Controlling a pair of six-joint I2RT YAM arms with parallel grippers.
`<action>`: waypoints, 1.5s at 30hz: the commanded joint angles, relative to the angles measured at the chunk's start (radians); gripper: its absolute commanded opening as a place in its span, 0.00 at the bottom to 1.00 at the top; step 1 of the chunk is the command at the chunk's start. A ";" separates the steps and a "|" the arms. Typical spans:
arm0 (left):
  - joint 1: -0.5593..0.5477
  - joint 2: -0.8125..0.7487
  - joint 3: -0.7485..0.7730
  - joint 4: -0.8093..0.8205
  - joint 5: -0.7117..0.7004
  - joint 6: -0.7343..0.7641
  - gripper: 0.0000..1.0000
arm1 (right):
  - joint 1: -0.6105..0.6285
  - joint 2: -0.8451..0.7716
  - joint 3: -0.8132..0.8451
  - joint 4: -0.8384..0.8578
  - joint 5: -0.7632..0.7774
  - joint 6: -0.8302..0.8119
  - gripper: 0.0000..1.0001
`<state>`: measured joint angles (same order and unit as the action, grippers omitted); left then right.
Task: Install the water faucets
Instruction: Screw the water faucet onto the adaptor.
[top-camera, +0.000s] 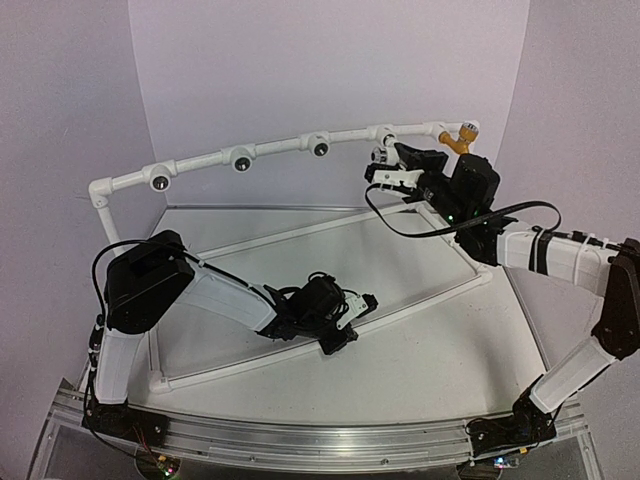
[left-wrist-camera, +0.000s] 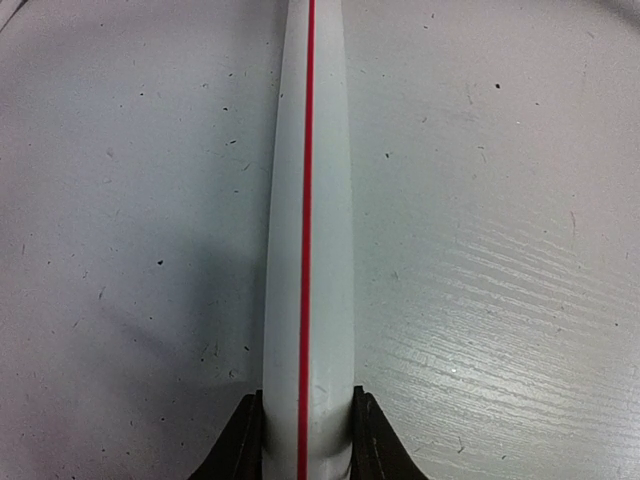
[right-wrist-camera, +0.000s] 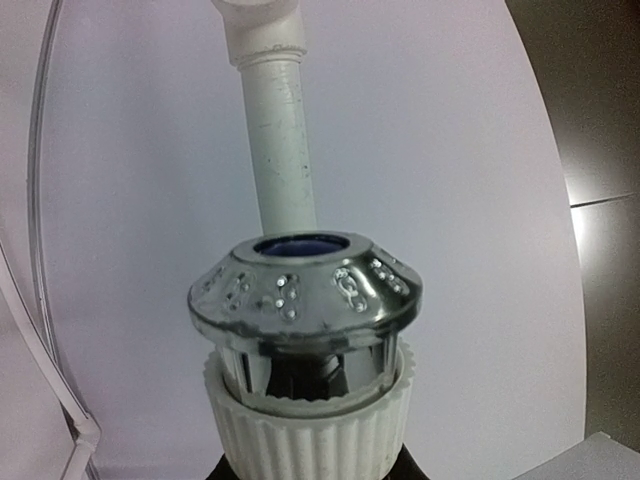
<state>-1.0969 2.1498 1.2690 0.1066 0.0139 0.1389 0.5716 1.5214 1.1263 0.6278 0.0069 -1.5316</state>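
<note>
Right wrist: right claw (top-camera: 392, 166) seemingly grips white faucet (right-wrist-camera: 305, 425); left claw (left-wrist-camera: 305, 435), pipe (left-wrist-camera: 325, 200).

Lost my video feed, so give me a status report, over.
Left gripper shut on red-striped pipe. Right gripper shut on white faucet, up at the pipe rail; seating unclear. Yellow-orange faucet on rail's end. Nothing seen blocking.
</note>
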 joint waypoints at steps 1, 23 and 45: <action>-0.030 0.106 -0.055 -0.236 -0.005 -0.020 0.00 | -0.042 0.042 0.011 0.005 0.092 0.049 0.00; -0.033 0.107 -0.057 -0.235 -0.004 -0.023 0.00 | -0.042 0.086 0.042 0.021 0.160 0.217 0.00; -0.035 0.134 -0.029 -0.251 -0.005 -0.017 0.00 | -0.042 0.101 0.008 0.095 0.175 0.360 0.00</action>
<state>-1.0973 2.1613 1.2827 0.1093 0.0071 0.1413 0.5732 1.5723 1.1275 0.7351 0.0380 -1.2457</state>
